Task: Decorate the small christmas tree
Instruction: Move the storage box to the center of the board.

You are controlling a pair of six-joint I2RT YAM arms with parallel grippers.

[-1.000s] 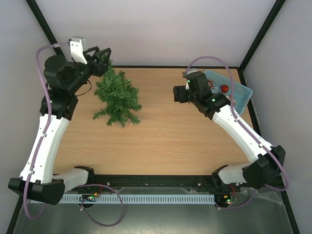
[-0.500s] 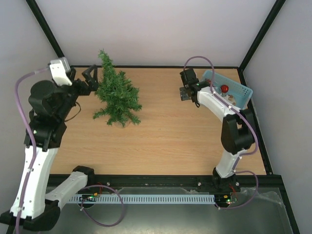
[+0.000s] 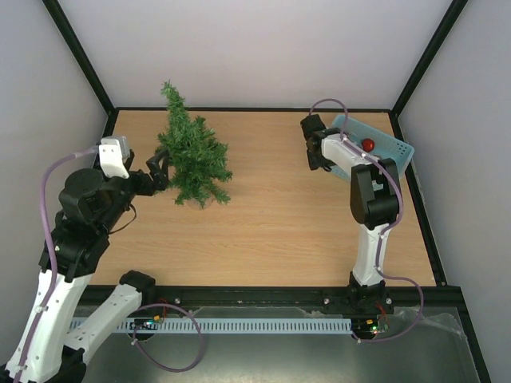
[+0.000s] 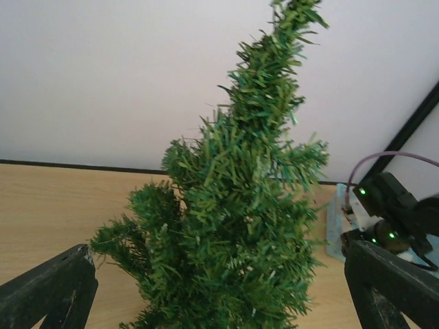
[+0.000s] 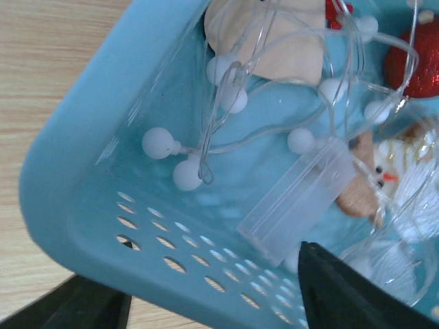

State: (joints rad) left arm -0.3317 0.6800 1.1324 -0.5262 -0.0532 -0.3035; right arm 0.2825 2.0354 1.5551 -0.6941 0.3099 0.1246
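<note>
The small christmas tree (image 3: 192,155) stands upright on the wooden table at the back left, and it fills the left wrist view (image 4: 240,226). My left gripper (image 3: 158,171) hangs just left of its lower branches, open wide, both fingers off the needles. At the left end of a blue basket (image 3: 391,148) my right gripper (image 3: 318,153) is open. In the right wrist view one finger (image 5: 343,291) is inside the basket (image 5: 82,178) and the other outside its wall. Inside lie a string of white bulbs (image 5: 159,142), a clear battery box (image 5: 302,199) and a red ball (image 5: 415,58).
The basket sits at the table's back right corner. It also holds a small snowman figure (image 5: 391,181) and a beige ornament (image 5: 274,41). A black frame borders the table, with white walls behind it. Bare wood (image 3: 287,215) lies between the tree and the basket.
My left gripper opened, let go of the treetop and pulled down and back to the tree's left side. My right arm swung back to the basket and its jaws narrowed a little.
</note>
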